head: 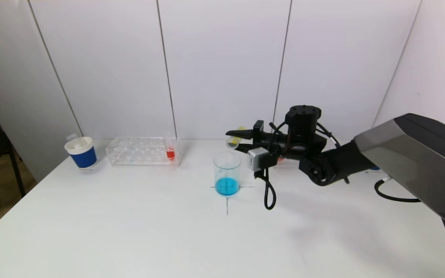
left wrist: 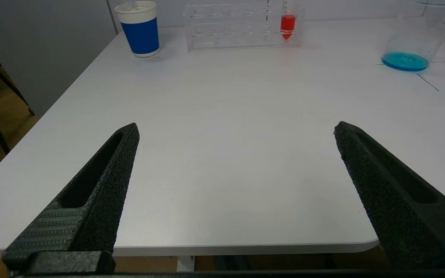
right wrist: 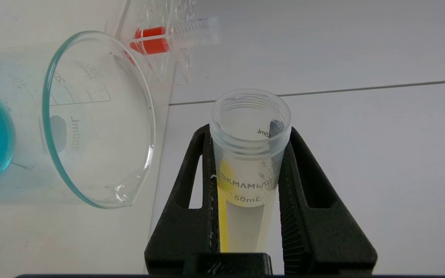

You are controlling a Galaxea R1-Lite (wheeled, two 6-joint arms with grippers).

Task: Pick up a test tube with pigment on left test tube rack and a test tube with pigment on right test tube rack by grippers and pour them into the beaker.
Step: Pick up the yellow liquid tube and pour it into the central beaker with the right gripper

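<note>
A glass beaker (head: 227, 173) with blue liquid at its bottom stands on a cross mark mid-table; it also shows in the right wrist view (right wrist: 99, 116) and the left wrist view (left wrist: 415, 38). My right gripper (head: 235, 139) is shut on a test tube with yellow pigment (right wrist: 247, 162), held nearly level, mouth just behind and above the beaker's rim. The yellow liquid lies along the tube's side. The left rack (head: 143, 151) holds a red-pigment tube (head: 170, 152). My left gripper (left wrist: 236, 129) is open and empty over the table's near left edge.
A blue and white paper cup (head: 81, 153) stands left of the left rack. The right rack is mostly hidden behind my right arm (head: 361, 158). A black cable (head: 269, 193) hangs from the right wrist beside the beaker.
</note>
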